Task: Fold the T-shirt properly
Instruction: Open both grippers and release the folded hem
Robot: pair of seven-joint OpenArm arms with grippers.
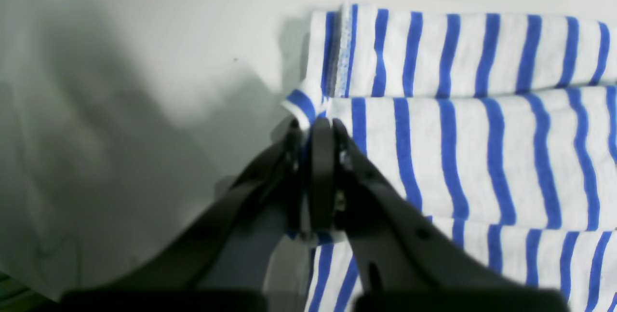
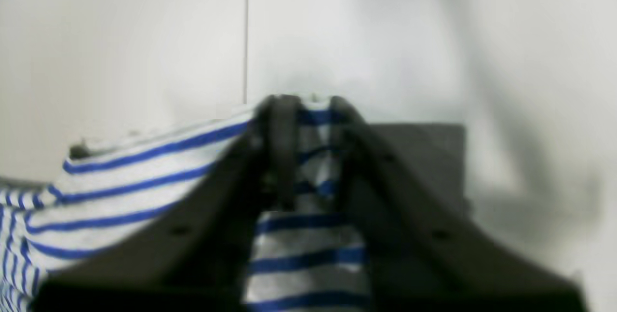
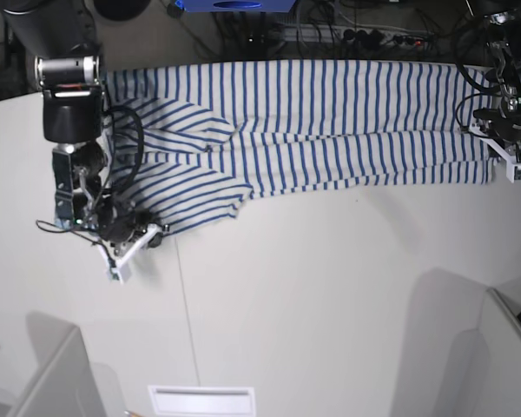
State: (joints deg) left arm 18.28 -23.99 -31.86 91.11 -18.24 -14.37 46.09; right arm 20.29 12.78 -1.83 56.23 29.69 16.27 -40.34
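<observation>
White tabletop [image 3: 313, 295] fills most of the base view, with a thin seam running from near to far through its left half and dark cables and equipment crowded along the far edge. Across the far part of this table lies the large white short-sleeved T-shirt with thin blue stripes [image 3: 330, 130], stretched out long from left to right and folded lengthwise into stacked bands. Its left end spreads wider and rumpled, one flap angling toward the near left.

My left gripper [image 1: 313, 131] sits at the far right of the base view, at the shirt's right end. In my left wrist view its dark fingers are pinched together on a corner of the striped cloth, with a blue-edged hem curling just above the tips and folded layers lying beside them on the table.

My right gripper [image 2: 308, 104] is at the left of the base view, at the near-left tip of the rumpled flap. In my right wrist view, which is blurred, its fingers are closing on a bunch of striped fabric that runs down between them, and more cloth trails off to the left.

No containers show anywhere on the surface.
</observation>
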